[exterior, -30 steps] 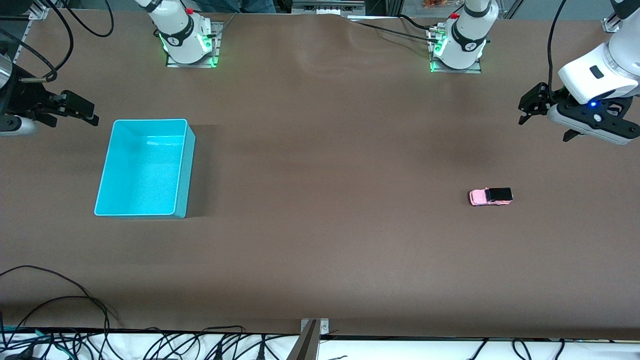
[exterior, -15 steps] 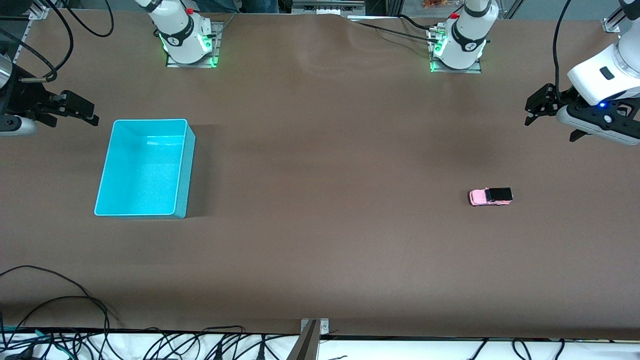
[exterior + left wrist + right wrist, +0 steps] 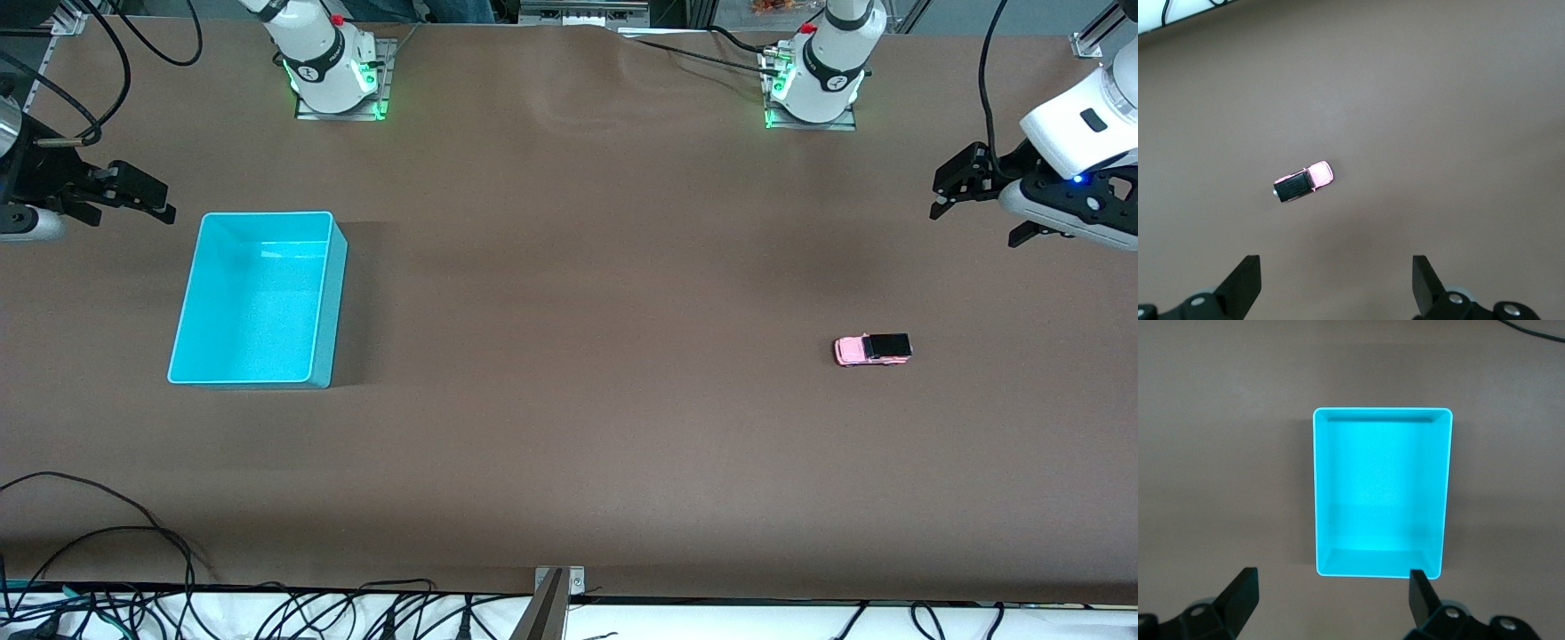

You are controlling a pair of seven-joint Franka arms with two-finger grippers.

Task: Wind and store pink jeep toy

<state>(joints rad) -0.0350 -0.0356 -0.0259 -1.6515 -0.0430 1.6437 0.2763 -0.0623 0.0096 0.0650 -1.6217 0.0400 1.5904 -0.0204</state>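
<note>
Pink jeep toy [image 3: 872, 349]: on its wheels on the brown counter [image 3: 587, 356], toward the left arm's end, untouched.
Turquoise bin [image 3: 331, 293]: toward the right arm's end, well apart from the jeep, nothing inside.
Left tool [image 3: 949, 186]: fingers spread wide, holding nothing, up over bare counter near the jeep.
Right tool [image 3: 142, 197]: fingers spread wide, holding nothing, waiting above the counter beside the bin.
</note>
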